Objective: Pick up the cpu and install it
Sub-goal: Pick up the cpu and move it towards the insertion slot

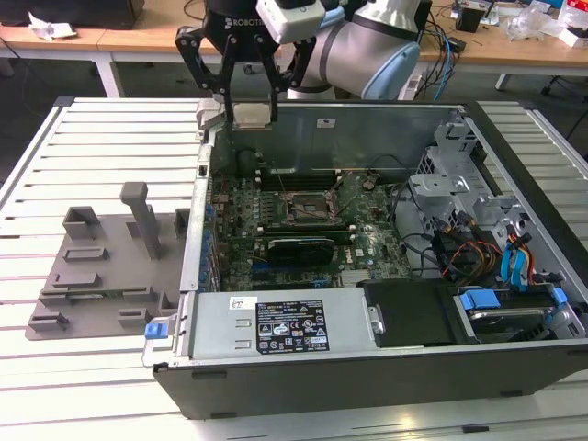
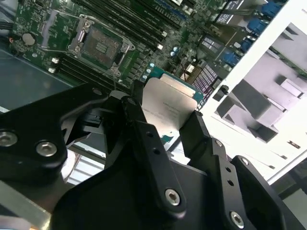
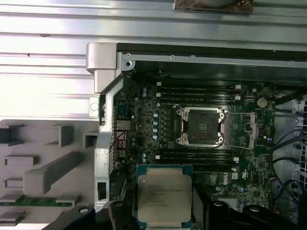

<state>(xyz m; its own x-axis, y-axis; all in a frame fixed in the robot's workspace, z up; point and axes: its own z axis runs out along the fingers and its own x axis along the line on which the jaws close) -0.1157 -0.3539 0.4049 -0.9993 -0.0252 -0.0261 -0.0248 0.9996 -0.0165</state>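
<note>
Aloft | hand (image 1: 248, 108) was clamped on the cpu (image 3: 164, 199) by two opposite edges | cpu hung above and well apart from the open motherboard socket (image 3: 201, 125).

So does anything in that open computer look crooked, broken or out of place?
Nothing stands out. The gripper holds the cpu squarely by two opposite edges, and the socket on the board lies open and empty, with nothing lying across it.
</note>
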